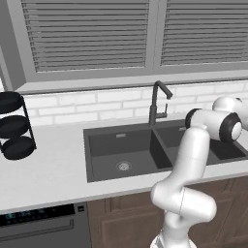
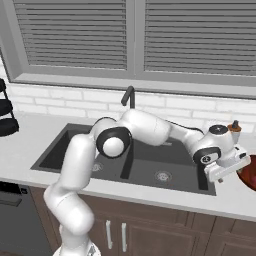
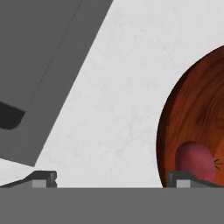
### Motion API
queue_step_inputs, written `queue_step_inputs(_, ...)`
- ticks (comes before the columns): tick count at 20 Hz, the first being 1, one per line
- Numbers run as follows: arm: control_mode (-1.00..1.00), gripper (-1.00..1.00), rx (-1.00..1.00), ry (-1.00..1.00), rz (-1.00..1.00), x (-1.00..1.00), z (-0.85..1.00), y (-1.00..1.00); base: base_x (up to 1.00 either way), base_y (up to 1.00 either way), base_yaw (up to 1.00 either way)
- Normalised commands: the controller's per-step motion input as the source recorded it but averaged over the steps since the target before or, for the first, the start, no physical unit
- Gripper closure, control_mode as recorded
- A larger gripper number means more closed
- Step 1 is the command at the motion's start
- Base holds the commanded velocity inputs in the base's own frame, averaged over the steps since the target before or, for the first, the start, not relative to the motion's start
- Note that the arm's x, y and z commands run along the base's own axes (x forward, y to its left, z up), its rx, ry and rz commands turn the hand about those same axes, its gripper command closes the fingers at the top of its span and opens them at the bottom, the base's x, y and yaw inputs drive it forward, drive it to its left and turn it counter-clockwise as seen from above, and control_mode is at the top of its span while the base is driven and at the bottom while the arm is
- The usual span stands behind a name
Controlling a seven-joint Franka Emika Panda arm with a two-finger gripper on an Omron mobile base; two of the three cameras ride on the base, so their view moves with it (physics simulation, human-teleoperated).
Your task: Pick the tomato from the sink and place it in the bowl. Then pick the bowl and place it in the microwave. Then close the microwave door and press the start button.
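The white robot arm reaches out to the right over the pale speckled stone tabletop (image 2: 150, 192), its hand (image 2: 227, 167) hanging beside the right end of the dark grey rectangular double-basin sink (image 1: 123, 150) and just short of the wide shallow reddish-brown glossy wooden bowl (image 2: 248, 172), which stands on the tabletop at the right edge of the right base view. In the hand view the two dark fingertips (image 3: 43, 178) stand far apart with nothing between them, so the hand (image 3: 113, 180) is fully spread and has hold of nothing. One fingertip sits over bare tabletop, the other at the rim of the bowl (image 3: 197, 109). The small round red tomato (image 3: 195, 161) lies inside the bowl, near that rim, right behind the second fingertip. The sink's basins show round metal drains, and a dark gooseneck tap (image 1: 157, 101) rises behind the divider, in front of a white brick backsplash (image 1: 97, 104). A black three-tier rack (image 1: 14, 126) stands on the tabletop well to the left of the sink.
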Motion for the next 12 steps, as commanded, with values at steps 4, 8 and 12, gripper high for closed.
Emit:
queue_step_inputs(4, -1.00, -1.00, 0.00, 0.00, 0.00, 0.03, 0.00, -0.39, 0.00, 0.00, 0.00)
queue_step_inputs(8, -1.00, -1.00, 0.00, 0.02, 0.00, 0.34, -0.15, -0.39, 0.00, 0.00, 0.00)
queue_step_inputs(12, -1.00, -1.00, 0.00, 0.04, 0.00, 0.31, -0.18, -0.31, 0.00, 0.00, 0.00)
